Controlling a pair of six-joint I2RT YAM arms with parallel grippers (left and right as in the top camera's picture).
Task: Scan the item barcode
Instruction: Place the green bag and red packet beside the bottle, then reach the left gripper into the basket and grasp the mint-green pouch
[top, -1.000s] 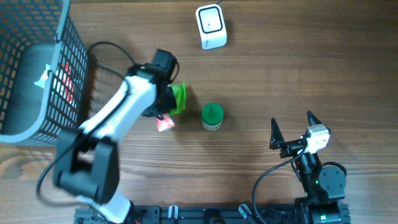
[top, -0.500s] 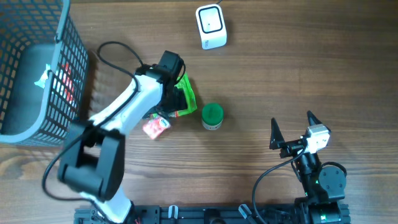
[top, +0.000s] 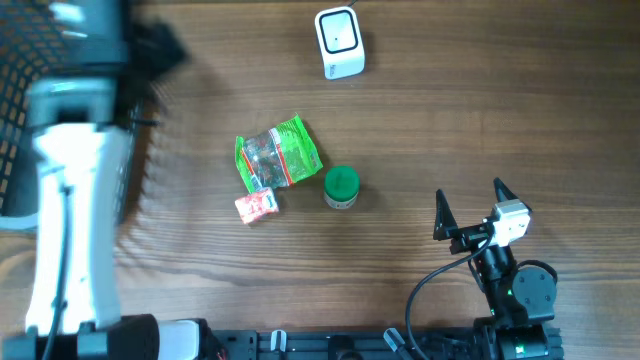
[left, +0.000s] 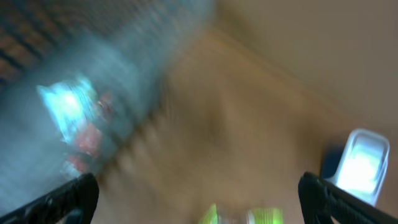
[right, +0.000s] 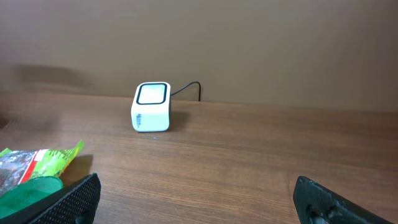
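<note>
left gripper (left: 199, 198): we see its two fingers (left: 68, 199) spread wide at the bottom corners of the wrist view, with nothing between them (that whole view is smeared by motion).
left arm (top: 65, 200): a blurred white shape along the left edge of the overhead view, over the basket (top: 14, 70).
right gripper (top: 470, 197): fingers wide apart and empty, low at the right of the table (top: 500, 100), well apart from every item.
snack packet (top: 278, 153): we find the green packet lying flat near the table's middle, free of both grippers.
small red packet (top: 256, 206): just beside the snack packet's lower left corner; we cannot tell whether they touch.
green-lidded jar (top: 341, 187): upright, just right of the snack packet.
scanner (top: 339, 43): a white box at the far edge, its cable (right: 186, 89) running off behind it, well apart from the snack packet.
</note>
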